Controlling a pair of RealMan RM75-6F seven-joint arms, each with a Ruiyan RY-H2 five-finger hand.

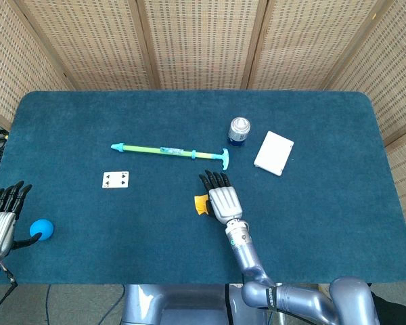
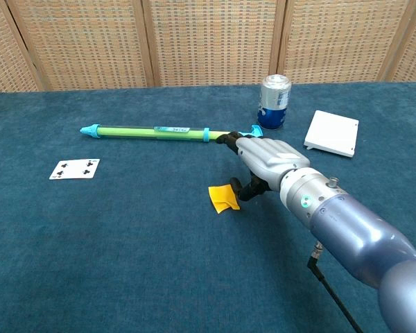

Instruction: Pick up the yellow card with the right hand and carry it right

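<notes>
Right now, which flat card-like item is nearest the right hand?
The yellow card, at the right hand; the playing card and white box lie well away.

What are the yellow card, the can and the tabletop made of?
Yellow card: probably thin paper or plastic, since one edge curls up. Can: likely metal, with a shiny silver top. Table: covered in matte, fuzzy blue fabric, like felt.

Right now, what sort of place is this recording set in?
Probably a staged test setup, not a home: a blue felt-covered table, woven wicker screens behind it, and unrelated props such as a playing card and a drink can.
</notes>
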